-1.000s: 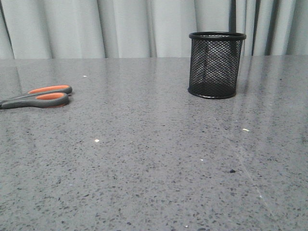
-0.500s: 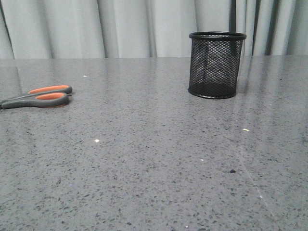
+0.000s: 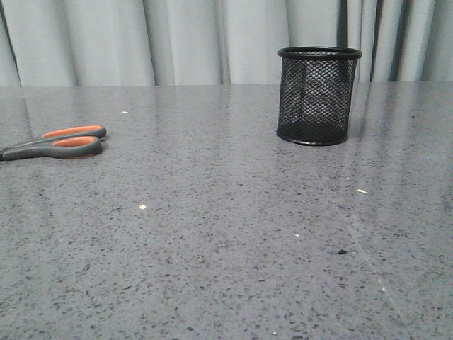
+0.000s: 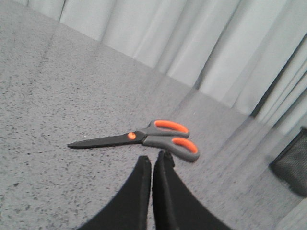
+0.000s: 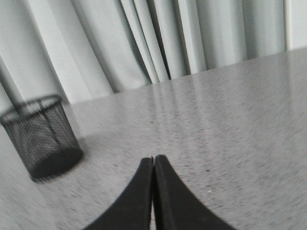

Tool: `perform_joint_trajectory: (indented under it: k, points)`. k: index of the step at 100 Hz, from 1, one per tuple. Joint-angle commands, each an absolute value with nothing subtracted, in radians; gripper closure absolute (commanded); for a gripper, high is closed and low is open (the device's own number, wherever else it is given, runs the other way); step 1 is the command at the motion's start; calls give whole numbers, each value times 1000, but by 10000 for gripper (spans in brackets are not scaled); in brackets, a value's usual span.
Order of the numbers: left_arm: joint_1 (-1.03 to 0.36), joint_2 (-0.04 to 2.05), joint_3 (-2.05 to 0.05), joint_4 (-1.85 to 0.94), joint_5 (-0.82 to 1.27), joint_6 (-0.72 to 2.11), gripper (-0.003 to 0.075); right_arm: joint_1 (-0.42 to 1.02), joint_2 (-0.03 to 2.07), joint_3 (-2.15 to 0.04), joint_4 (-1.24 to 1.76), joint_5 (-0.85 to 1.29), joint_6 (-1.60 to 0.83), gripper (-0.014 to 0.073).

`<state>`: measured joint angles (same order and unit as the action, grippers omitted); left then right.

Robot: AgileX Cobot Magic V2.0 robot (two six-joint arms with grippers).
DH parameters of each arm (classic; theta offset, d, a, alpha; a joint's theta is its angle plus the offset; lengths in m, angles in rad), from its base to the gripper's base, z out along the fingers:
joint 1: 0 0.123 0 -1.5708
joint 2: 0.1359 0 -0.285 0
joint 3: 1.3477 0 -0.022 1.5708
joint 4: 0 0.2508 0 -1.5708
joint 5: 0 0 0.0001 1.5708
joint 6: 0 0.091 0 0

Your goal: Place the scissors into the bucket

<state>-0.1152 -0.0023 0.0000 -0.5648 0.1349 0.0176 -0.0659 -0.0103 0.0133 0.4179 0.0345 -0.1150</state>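
Note:
The scissors [image 3: 60, 142] lie flat on the grey table at the far left, orange-lined handles toward the middle, blades cut off by the frame edge. In the left wrist view the whole scissors [image 4: 144, 139] lie just beyond my left gripper [image 4: 152, 158], which is shut and empty. The bucket [image 3: 318, 95], a black mesh cup, stands upright at the back right. It shows in the right wrist view [image 5: 43, 136], off to the side of my right gripper [image 5: 153, 158], which is shut and empty. Neither gripper shows in the front view.
Grey curtains [image 3: 177, 42] hang behind the table's far edge. A few small specks [image 3: 362, 191] lie on the grey speckled tabletop [image 3: 226, 234]. The bucket's edge also shows in the left wrist view [image 4: 292, 167].

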Motion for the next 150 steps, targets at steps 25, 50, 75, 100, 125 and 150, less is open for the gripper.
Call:
perform_joint_trajectory:
  k: [25,50,75,100,125,150]
  points:
    - [-115,-30,14,-788,55,10,740,-71,-33,-41,731,-21,-118,639]
    - [-128,22,-106,-786,216,144,739,-71,10,-199,727,220,-179,639]
    - [-128,214,-308,-763,344,374,684,-71,140,-388,727,440,-368,636]
    - [-149,448,-555,-680,472,467,339,-71,217,-497,727,479,-375,364]
    - [-239,706,-779,-491,663,519,352,-70,217,-504,710,472,-405,220]
    - [-244,1035,-1053,-277,937,567,351,-32,212,-504,710,463,-405,220]
